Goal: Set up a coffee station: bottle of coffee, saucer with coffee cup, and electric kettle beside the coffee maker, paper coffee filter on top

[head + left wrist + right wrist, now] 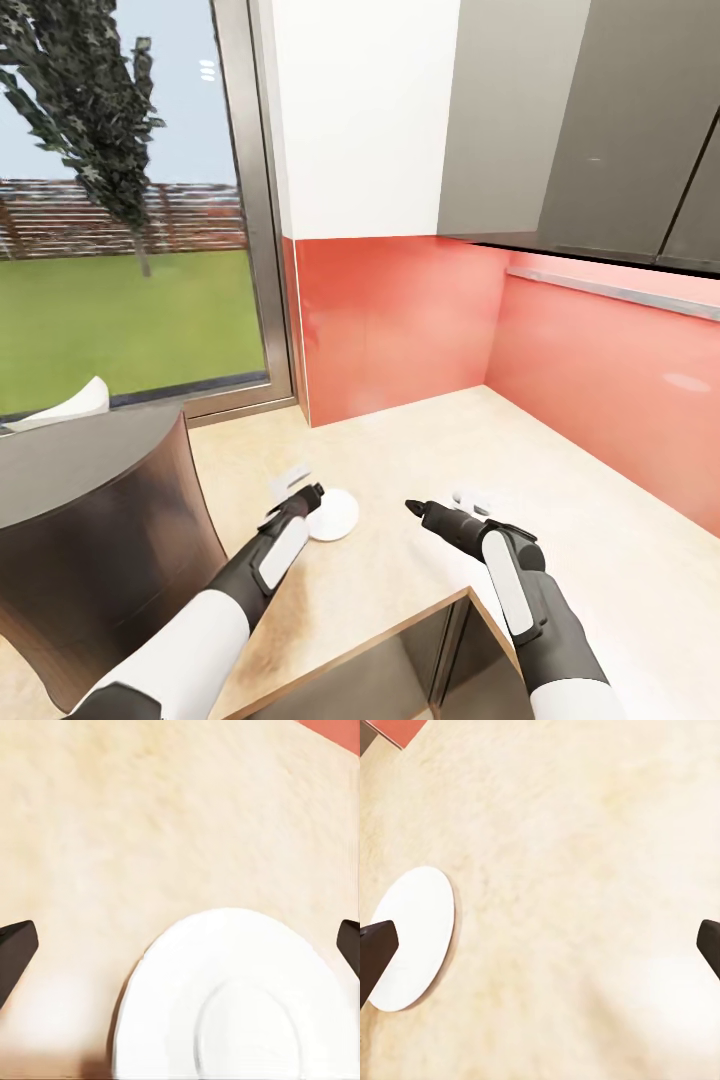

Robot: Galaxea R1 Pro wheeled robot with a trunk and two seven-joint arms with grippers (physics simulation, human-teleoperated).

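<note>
Saucer (333, 516) is laid flat on the countertop (600, 520), at three o'clock of the coffee maker (100, 540), ready for a cup; both the left gripper (180, 945) and the right gripper (540, 945) are spread, empty

Saucer (335, 516): plain white, no pattern. Kitchen countertop (560, 480): light beige, faint wood-grain speckle. Coffee maker (95, 540): dark grey-brown, matte; white paper coffee filter (70, 406) at its 12 o'clock. Backsplash (400, 330): coral red. Cabinets (600, 120): grey. Fingertips (15, 952): black.
</note>
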